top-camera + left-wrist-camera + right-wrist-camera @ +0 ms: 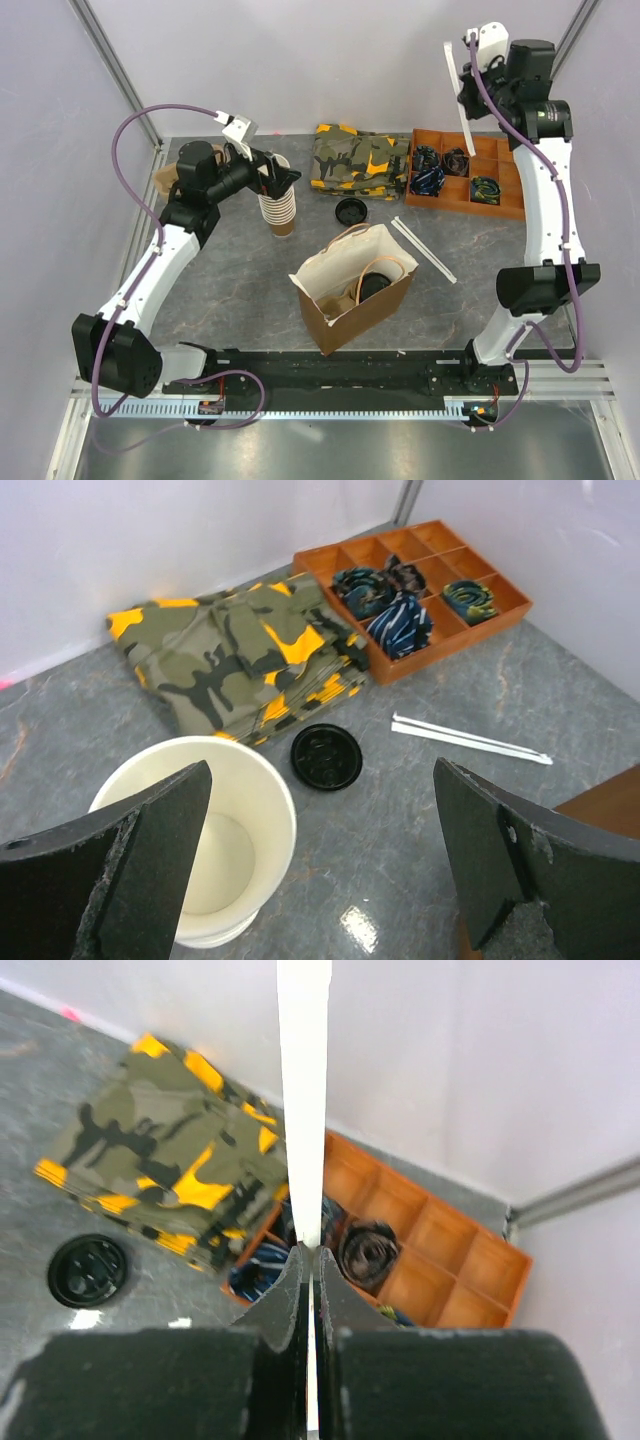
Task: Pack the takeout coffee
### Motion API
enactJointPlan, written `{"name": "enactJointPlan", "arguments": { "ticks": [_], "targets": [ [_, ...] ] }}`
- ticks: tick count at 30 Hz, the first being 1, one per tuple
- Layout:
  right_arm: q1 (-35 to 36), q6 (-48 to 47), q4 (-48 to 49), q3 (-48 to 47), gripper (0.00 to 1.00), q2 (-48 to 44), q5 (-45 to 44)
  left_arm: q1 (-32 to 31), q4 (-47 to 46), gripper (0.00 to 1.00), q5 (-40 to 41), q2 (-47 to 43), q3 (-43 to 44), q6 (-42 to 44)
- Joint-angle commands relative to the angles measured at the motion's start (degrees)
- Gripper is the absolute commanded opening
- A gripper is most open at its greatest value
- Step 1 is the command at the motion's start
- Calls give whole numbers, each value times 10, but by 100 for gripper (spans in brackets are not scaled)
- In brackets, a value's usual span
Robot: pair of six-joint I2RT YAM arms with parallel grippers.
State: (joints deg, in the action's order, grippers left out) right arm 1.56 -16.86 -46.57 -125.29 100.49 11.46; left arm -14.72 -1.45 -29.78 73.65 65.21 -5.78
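Observation:
The takeout coffee shows only as a round black lid inside the open brown paper bag at the table's middle; its cup is hidden. My left gripper is open and empty, hovering just above the tall stack of lidless paper cups. In the left wrist view its left finger overlaps the stack's cream-white inside. My right gripper is raised high at the back right, shut on a long white straw, which also shows in the right wrist view between the closed jaws.
A loose black lid lies right of the cup stack. A folded camouflage cloth and an orange divided tray of rolled items sit at the back. Two more white straws lie right of the bag.

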Motion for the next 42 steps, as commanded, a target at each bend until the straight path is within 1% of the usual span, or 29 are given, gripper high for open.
{"name": "enactJointPlan", "arguments": {
  "ticks": [1,3,5,6,7,8,9,11,15,18,19,24,27,33,36,39,42],
  "targets": [
    [26,19,11,-44,0,8,11,3,-45,100,-54,-33,28,-16],
    [38,42,43,-32,0,-12,36,2,-47,100,-66,-29,45,-30],
    [52,59,75,-4,0,-30,71,2,-47,100,-72,-18,83,-53],
    [57,75,89,9,0,-54,81,2,-49,99,-95,-2,97,-66],
    [63,87,127,44,0,-68,93,1,-53,99,-109,6,119,-90],
    [79,95,143,61,0,-82,105,0,-61,98,-121,14,128,-106],
    [88,107,156,75,0,-107,111,0,-87,98,-140,25,134,-140],
    [114,119,192,112,0,-130,123,-5,-108,98,-151,35,157,-169],
    [149,159,235,166,0,-180,137,-28,-159,98,-137,49,190,-238],
    [167,167,256,187,0,-199,154,-46,-197,97,-121,56,213,-273],
    [175,189,269,194,0,-204,158,-51,-205,97,-118,61,218,-276],
    [200,215,300,225,0,-229,176,-98,-224,97,-95,62,236,-280],
    [216,223,309,234,0,-238,187,-123,-224,97,-80,54,236,-267],
    [266,224,314,263,0,-263,191,-140,-209,95,-46,41,243,-238],
    [284,219,314,276,0,-271,193,-145,-187,93,-27,40,253,-225],
    [297,214,321,304,0,-285,189,-151,-160,89,-12,44,261,-226],
    [310,213,325,312,0,-289,186,-153,-157,83,-18,44,261,-240]
  ]
}}
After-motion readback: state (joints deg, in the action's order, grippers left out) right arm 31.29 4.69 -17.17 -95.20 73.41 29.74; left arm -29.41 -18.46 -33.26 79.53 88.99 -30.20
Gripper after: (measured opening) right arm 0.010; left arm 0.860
